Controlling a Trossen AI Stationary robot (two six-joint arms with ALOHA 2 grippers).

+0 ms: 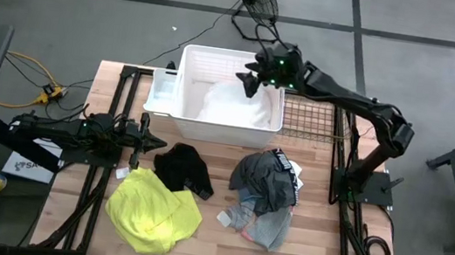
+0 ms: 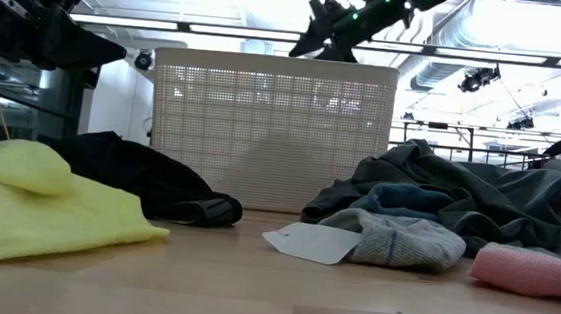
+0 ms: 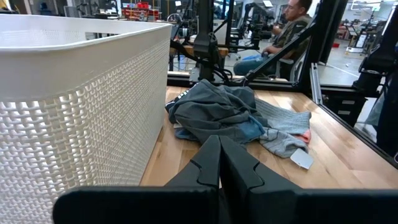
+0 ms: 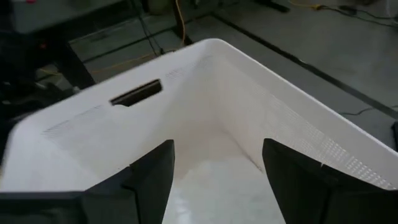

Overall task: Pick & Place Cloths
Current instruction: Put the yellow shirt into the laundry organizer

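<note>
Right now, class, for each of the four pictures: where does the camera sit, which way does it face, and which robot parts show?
High view: overhead, facing down on the table, both arms showing.
Low view: at tabletop height, facing the basket; arms above.
Left wrist view: on the left arm, facing the grey cloths past its shut fingers.
Right wrist view: on the right arm, facing into the basket between its open fingers.
All four show the basket.
</note>
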